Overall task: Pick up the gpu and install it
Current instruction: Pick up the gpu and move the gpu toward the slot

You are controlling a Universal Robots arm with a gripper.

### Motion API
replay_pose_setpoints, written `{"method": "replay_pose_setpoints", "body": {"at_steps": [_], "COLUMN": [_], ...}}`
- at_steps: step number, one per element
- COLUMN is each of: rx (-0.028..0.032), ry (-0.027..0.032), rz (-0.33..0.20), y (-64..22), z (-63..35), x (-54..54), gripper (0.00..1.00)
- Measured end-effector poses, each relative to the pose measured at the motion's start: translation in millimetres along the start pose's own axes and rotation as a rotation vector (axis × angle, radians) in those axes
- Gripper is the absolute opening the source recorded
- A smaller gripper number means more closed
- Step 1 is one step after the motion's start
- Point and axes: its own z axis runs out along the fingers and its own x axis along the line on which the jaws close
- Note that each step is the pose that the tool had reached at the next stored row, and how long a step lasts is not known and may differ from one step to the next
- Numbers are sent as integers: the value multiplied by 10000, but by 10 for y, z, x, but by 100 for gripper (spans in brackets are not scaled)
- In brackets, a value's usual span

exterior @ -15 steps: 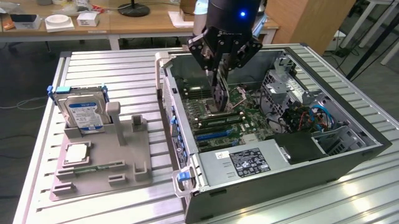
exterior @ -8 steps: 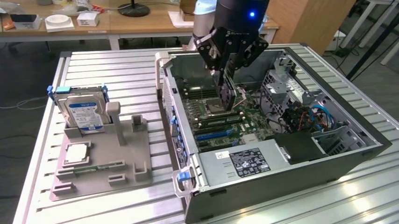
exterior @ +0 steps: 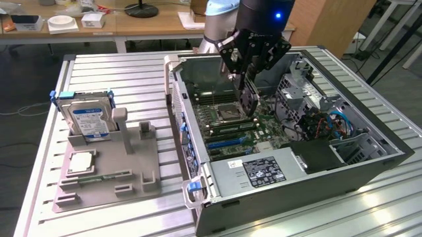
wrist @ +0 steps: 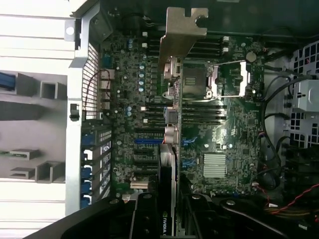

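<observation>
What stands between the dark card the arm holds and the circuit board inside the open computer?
Nothing visible does. The gripper holds the gpu above the motherboard inside the open case, with only clear air beneath the card. The blue slots sit low on the board.

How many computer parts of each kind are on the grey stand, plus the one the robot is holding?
hard drive, upright on the grey stand: 1
processor chip, flat on the stand: 1
green memory stick, on the stand: 1
gpu, held in the fingers over the open computer case: 1
Total: 4
</observation>
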Motion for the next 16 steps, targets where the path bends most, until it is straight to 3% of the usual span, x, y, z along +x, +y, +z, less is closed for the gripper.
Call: {"method": "replay_pose_setpoints", "body": {"at_steps": [11, 16], "rx": [-26, -29], "ry": [11, 12], "rz": [-259, -266], "y": [-6, -7], "z": [7, 8], "x": [-313, -344], "gripper": [26, 26]}}
